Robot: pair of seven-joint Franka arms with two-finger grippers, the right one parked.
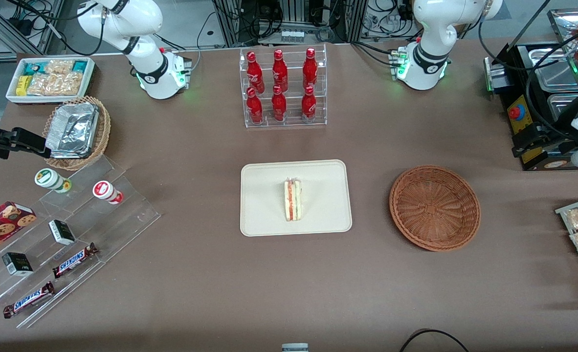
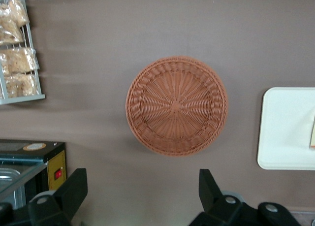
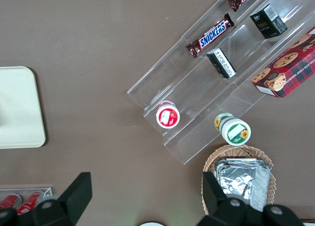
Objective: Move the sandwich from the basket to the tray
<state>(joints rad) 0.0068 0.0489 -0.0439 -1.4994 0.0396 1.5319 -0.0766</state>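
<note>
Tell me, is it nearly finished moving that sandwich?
Looks finished. The sandwich lies on the tray, and the basket is empty. The gripper hangs high above the table beside the basket, jaws open and holding nothing. Nothing obvious remains.

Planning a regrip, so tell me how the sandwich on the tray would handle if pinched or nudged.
The sandwich stands on a narrow edge on the tray, so a nudge would probably tip it. Its pale bread and layered filling look soft, likely to squash or slide apart under a firm pinch. It is probably light. The gripper hangs open above the table beside the basket.
</note>
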